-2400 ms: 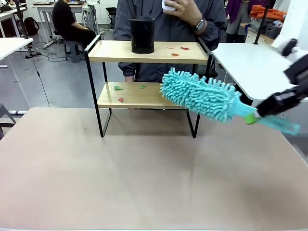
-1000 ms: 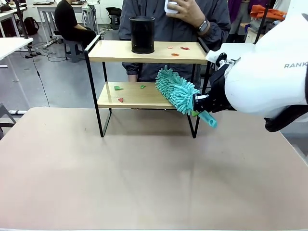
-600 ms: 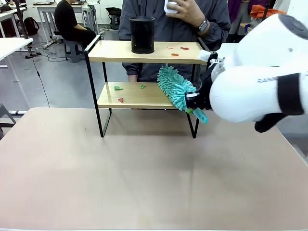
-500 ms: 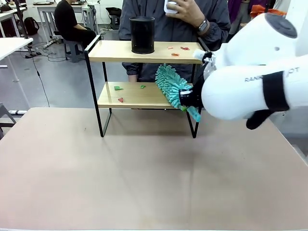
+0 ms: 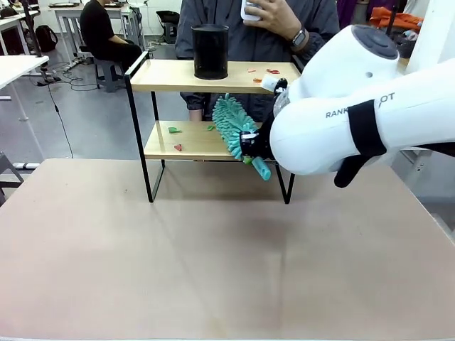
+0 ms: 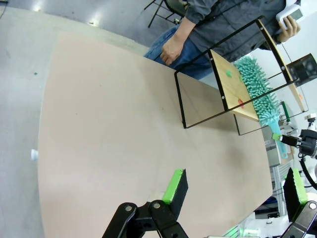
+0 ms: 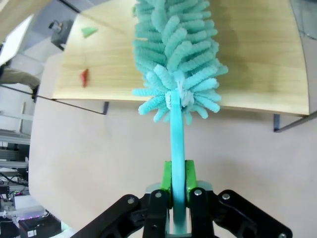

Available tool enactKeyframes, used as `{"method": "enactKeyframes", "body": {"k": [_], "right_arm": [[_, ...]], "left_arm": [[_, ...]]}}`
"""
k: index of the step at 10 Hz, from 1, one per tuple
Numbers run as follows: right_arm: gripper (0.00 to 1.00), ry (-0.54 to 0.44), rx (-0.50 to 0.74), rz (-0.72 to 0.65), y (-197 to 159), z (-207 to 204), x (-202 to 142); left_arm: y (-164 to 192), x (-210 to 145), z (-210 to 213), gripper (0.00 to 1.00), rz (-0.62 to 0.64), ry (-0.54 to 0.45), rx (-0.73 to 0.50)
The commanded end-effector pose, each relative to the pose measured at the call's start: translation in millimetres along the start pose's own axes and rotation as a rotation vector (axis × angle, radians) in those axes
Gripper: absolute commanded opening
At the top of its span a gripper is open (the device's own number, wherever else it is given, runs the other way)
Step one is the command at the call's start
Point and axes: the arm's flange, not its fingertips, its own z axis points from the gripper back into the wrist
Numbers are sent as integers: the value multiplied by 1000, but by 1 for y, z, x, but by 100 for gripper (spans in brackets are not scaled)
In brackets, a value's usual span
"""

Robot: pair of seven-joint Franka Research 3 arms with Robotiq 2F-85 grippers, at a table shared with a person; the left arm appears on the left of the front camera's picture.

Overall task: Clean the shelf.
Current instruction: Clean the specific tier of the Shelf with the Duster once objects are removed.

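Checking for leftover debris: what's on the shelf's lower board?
Two green scraps and a red scrap lie left of the duster; anything beneath its head is covered.

Foreground, 6 o'clock: light-brown matte bench top, evenly lit, soft shadows only.
Floor: smooth grey floor beyond the bench, 9 to 11 o'clock. A thin black cable trails across it. In the left wrist view, two bright glints sit on the floor.
9 o'clock: white rectangular table, cut by the frame edge.
3 o'clock: second white table with a rounded corner.
11 o'clock, far off: white desk; a person in black seated on a grey stool; a dark backpack on the floor.
1 o'clock: orange cloth bundle.
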Motion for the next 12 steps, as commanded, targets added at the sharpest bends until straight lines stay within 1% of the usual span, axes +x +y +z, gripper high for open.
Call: {"method": "enactKeyframes", "body": {"k": [1,2,3,5,7,9,12], "right_arm": [[13,-20,80,59,9,-6,-1],[13,-2,130,104,13,-9,-5],[13,-4,131,125,12,-10,-4],[13,9,196,176,15,-9,-5],[13,27,231,240,17,-13,-7],[13,52,236,284,11,-6,-10],[13,91,171,283,5,-4,-16]], "left_arm": [[0,-1,-1,100,-21,-14,-15],[0,-1,-1,100,-21,-14,-15],[0,-1,-1,100,-21,-14,-15],[0,-1,-1,100,-21,-14,-15],[0,-1,-1,100,-21,-14,-15],[0,-1,-1,100,-21,-14,-15],[0,-1,-1,100,-21,-14,-15]]}}
